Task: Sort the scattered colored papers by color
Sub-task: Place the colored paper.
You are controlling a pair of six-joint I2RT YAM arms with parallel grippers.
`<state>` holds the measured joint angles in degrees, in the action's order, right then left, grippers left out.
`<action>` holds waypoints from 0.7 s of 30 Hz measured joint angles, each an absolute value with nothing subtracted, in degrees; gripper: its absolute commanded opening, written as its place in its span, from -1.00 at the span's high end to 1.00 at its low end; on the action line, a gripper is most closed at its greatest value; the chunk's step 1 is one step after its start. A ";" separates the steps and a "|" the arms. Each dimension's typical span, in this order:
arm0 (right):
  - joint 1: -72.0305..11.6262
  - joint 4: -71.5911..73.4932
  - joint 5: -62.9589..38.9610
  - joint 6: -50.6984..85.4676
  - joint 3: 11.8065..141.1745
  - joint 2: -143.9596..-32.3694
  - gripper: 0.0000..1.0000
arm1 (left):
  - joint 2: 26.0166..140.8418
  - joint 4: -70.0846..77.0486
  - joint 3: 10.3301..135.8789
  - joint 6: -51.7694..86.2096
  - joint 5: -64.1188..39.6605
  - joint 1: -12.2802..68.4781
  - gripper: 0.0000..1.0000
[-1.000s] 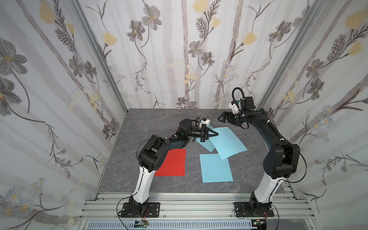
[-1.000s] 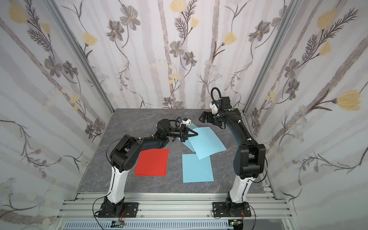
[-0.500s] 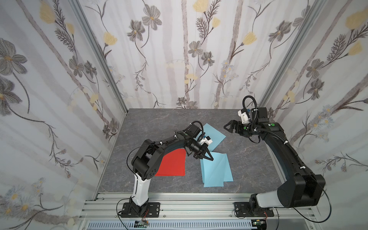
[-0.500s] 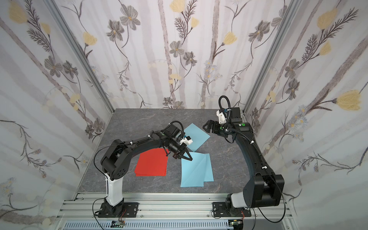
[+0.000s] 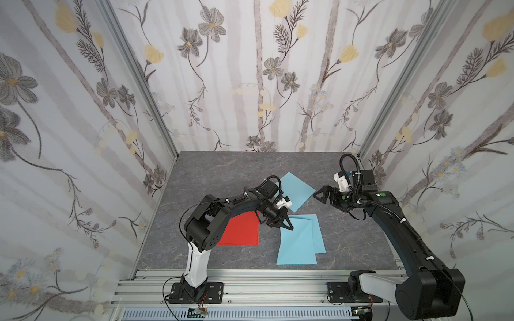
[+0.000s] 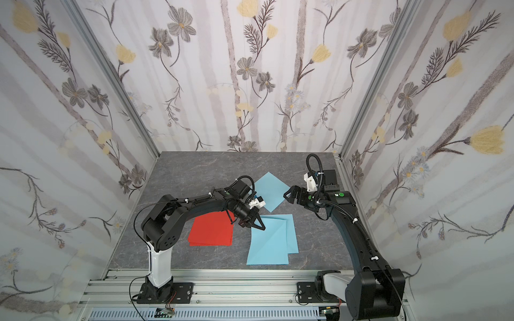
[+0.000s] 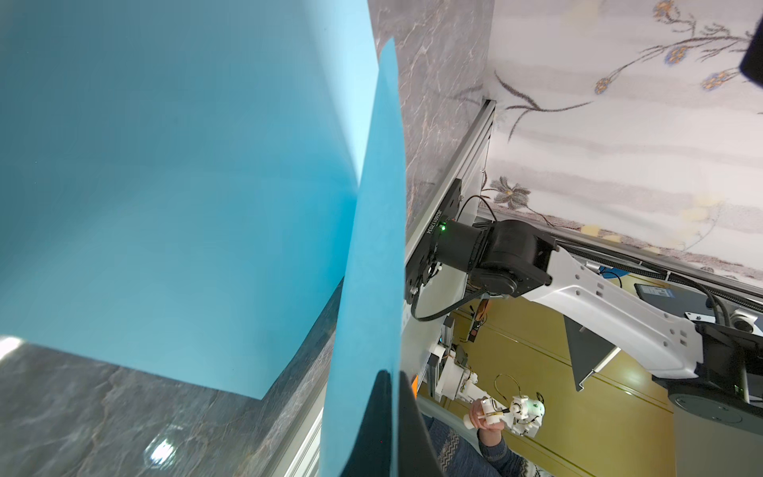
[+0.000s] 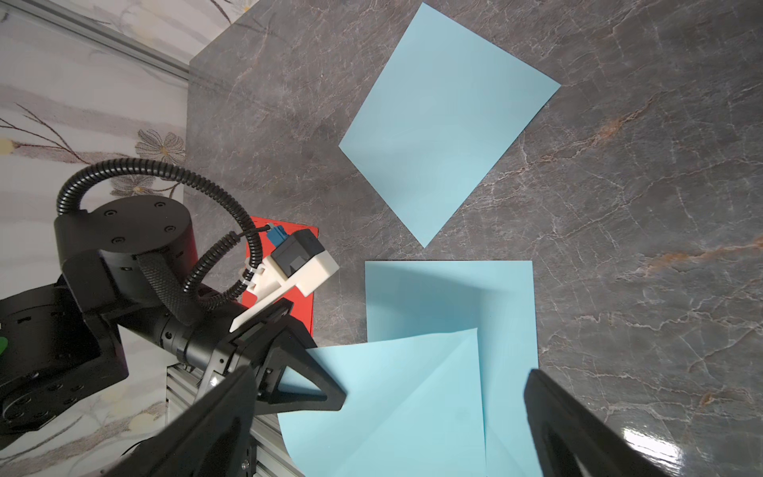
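Note:
My left gripper (image 5: 288,227) is shut on the corner of a light blue paper (image 5: 294,247), which hangs curved from its jaws. The sheet droops over a second blue paper (image 5: 319,233) lying flat near the table's front. In the left wrist view the held sheet (image 7: 371,247) runs edge-on between the jaws. A third blue paper (image 5: 299,189) lies farther back, turned diagonally. Red paper (image 5: 242,230) lies flat to the left, partly under my left arm. My right gripper (image 5: 317,194) hovers open and empty beside the back sheet, its fingers (image 8: 578,433) spread wide.
The grey marble table (image 5: 217,172) is boxed in by flowered walls on three sides, with aluminium corner posts (image 5: 372,136). A metal rail (image 5: 264,280) with both arm bases runs along the front edge.
My left gripper carried the blue sheet from the back middle toward the front, over the front blue paper. The right arm moved toward the front. Both moved in the last half second.

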<state>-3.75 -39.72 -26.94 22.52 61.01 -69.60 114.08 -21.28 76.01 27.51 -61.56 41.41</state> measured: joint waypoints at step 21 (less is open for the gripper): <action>-8.49 -32.64 -27.68 25.61 44.34 -69.84 -1.00 | 122.08 -9.85 81.25 34.76 -57.76 42.19 1.00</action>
<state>-8.49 -32.64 -27.68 25.61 44.34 -69.84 122.08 -9.85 81.25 34.76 -57.76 42.19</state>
